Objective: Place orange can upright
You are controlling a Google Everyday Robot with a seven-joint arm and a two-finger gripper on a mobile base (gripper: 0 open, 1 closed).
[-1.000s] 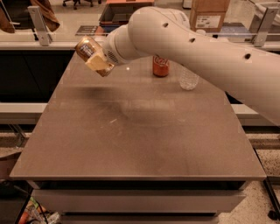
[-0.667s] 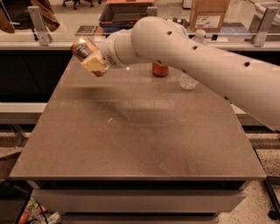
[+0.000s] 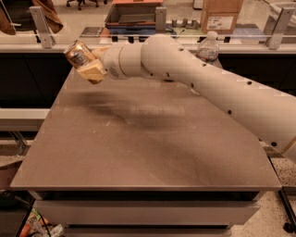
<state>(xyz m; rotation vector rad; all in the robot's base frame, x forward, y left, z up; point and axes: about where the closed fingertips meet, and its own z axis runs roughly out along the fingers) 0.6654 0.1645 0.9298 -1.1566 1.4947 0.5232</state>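
The orange can (image 3: 79,54), mottled orange-tan with a silver end, is held tilted in the air above the far left corner of the brown table (image 3: 138,139). My gripper (image 3: 88,62) is shut on the orange can, its tan fingers (image 3: 92,71) pressed against the can's lower side. The white arm (image 3: 194,83) reaches in from the right across the back of the table. The can's top end points up and to the left.
A clear plastic water bottle (image 3: 208,47) stands at the back right, partly behind the arm. A counter with a cardboard box (image 3: 221,16) and a tray (image 3: 132,14) lies beyond the table. The table's left edge is close below the can.
The arm has swung left and down, carrying the can a little further left. The arm now hides the red can at the back.
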